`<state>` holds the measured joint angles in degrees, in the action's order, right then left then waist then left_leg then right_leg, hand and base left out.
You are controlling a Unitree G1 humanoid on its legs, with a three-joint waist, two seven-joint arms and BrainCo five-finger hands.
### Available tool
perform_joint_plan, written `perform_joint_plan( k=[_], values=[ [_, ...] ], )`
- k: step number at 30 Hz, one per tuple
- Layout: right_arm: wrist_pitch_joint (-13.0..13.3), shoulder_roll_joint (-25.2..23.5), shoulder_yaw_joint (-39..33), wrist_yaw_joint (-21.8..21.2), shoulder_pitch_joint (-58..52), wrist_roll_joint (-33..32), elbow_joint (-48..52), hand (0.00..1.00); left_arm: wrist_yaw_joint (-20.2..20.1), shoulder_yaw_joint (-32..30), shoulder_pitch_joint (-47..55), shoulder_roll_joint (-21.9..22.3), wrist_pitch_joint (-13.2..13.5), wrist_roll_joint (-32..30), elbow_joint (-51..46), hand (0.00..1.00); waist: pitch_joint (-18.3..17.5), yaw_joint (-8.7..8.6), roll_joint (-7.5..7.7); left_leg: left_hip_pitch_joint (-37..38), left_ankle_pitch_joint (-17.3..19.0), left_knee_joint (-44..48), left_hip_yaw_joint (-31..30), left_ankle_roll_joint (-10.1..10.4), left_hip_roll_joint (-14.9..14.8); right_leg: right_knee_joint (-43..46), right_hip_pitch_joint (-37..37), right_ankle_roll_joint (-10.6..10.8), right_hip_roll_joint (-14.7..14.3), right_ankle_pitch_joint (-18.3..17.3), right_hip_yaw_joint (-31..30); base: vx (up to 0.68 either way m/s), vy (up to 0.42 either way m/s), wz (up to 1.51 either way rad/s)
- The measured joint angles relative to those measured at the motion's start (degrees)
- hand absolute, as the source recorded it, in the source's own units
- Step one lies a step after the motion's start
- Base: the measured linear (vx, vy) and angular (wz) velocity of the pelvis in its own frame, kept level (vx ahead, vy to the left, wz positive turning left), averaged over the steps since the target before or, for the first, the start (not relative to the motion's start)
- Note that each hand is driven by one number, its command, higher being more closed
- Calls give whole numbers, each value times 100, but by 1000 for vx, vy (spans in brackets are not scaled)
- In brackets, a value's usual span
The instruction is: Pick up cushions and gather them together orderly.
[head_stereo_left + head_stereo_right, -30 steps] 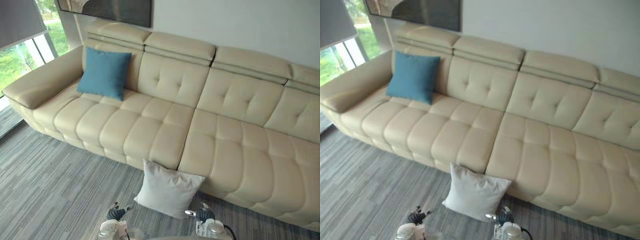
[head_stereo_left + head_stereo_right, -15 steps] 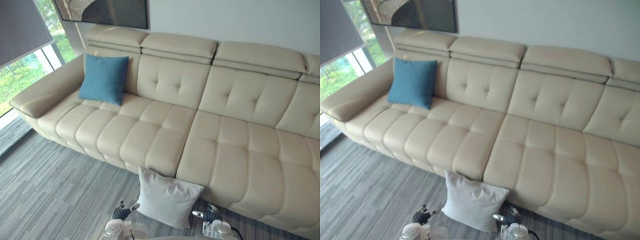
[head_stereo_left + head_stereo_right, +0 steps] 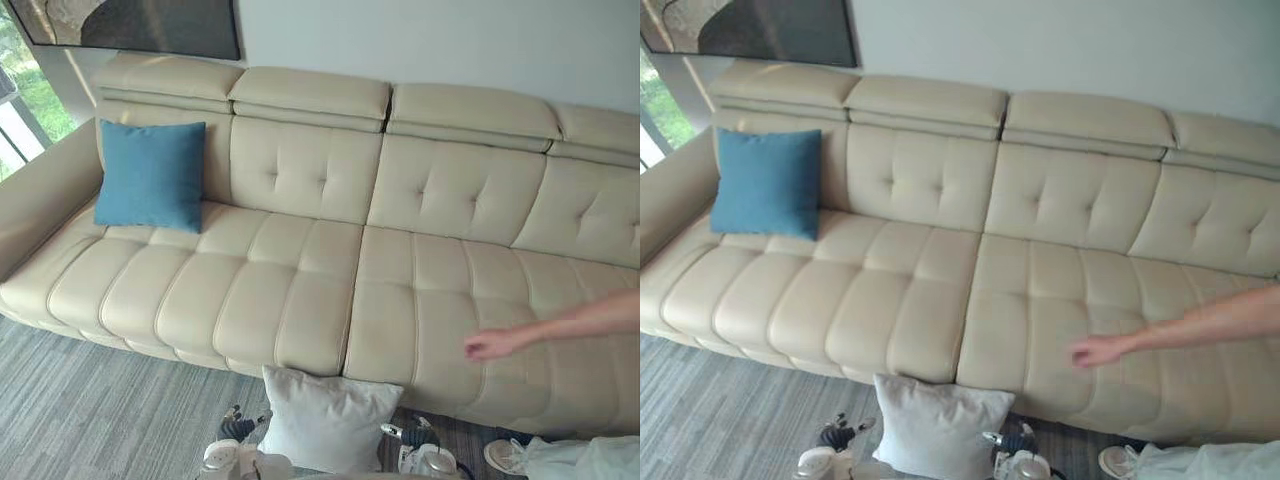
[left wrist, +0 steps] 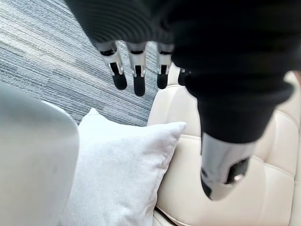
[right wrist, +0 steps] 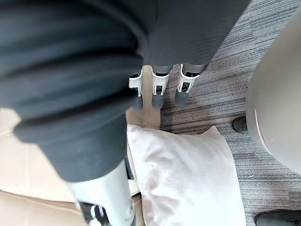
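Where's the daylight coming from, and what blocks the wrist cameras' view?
Left eye view: daylight comes from the window at far left. Left wrist view: the left hand's dark cover blocks much of the scene, the white cushion showing past it. Right wrist view: the right hand does the same.

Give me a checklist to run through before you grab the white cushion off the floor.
1. Reach: white cushion stands on the carpet, leaning on the sofa front, between both hands: ok.
2. Grasp-ready: left hand, fingers straight, holding nothing: ok.
3. Same for right hand: ok.
4. People clear: person's arm stretches over the sofa seat, shoe near the right hand: not ok.
5. Drop spot: seat beside blue cushion is bare: ok.
6. Snags behind the white cushion: cannot tell.
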<state>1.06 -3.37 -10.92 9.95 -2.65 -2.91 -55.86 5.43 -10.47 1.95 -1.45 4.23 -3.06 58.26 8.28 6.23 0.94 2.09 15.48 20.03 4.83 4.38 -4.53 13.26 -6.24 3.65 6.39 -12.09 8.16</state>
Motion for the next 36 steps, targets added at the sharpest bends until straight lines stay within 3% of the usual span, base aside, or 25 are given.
perform_joint_plan(
  k=[4, 6, 8, 9, 13, 14, 18, 27, 36],
  values=[
    [26, 179, -17, 108, 212, -208, 21, 0, 139, 36, -178, -2, 12, 209, -86, 0, 358, 11, -56, -464, 0, 350, -60, 0, -85, 832, 733, -62, -33, -94, -11, -65, -20, -1],
    [34, 403, -94, 255, 515, -376, 78, 0, 322, 30, -483, -30, 14, 453, -270, 0, 917, 25, -61, -1319, 24, 1147, -152, -30, -111, 1620, 1512, -104, -4, -243, -58, -155, -49, 6],
    [44, 494, -229, 332, 681, -437, 113, 0, 390, 30, -649, -69, 14, 572, -361, 0, 1111, 31, -47, -1842, 38, 1540, -272, -47, -127, 2015, 2029, -162, -5, -299, -68, -213, -51, 0],
    [55, 602, -254, 443, 906, -520, 144, 0, 462, 13, -867, -127, 15, 693, -438, 0, 1371, 34, -18, -2278, 83, 1909, -329, -104, -169, 2396, 2466, -138, -9, -373, -85, -205, -47, -4],
    [124, 695, -309, 635, 1207, -687, 374, 0, 600, -203, -1303, -126, 44, 948, -606, 0, 1552, 34, 7, -3202, 429, 2521, -457, -36, -240, 3024, 3359, -235, -41, -706, -91, -228, -29, -1],
    [126, 717, -361, 689, 1427, -731, 378, 0, 687, -233, -1505, -142, 45, 1026, -717, 0, 1732, 35, 13, -3464, 493, 2722, -523, -7, -237, 3228, 3624, -247, -38, -795, -95, -221, -37, 4],
    [139, 705, -361, 866, 1957, -850, 537, 0, 851, -442, -1994, -238, 55, 1180, -1027, 0, 2067, 34, 49, -4355, 547, 3162, -709, 35, -190, 3743, 4481, -264, -19, -917, -84, -209, -39, 7],
    [185, 580, -205, 1075, 3041, -964, 579, 0, 1065, -584, -2851, -408, 50, 1231, -1055, 0, 2301, 57, 164, -5877, 419, 3935, -1009, 151, -149, 4668, 5967, -390, 12, -953, 24, -144, -50, 6],
    [191, 565, 117, 1102, 3083, -955, 682, 0, 1068, -174, -3003, -235, 59, 1217, -1278, 0, 2310, 28, 163, -5941, 176, 3771, -1058, 270, -149, 4674, 6103, -489, 4, -881, 74, -51, -44, 2]
  ],
)
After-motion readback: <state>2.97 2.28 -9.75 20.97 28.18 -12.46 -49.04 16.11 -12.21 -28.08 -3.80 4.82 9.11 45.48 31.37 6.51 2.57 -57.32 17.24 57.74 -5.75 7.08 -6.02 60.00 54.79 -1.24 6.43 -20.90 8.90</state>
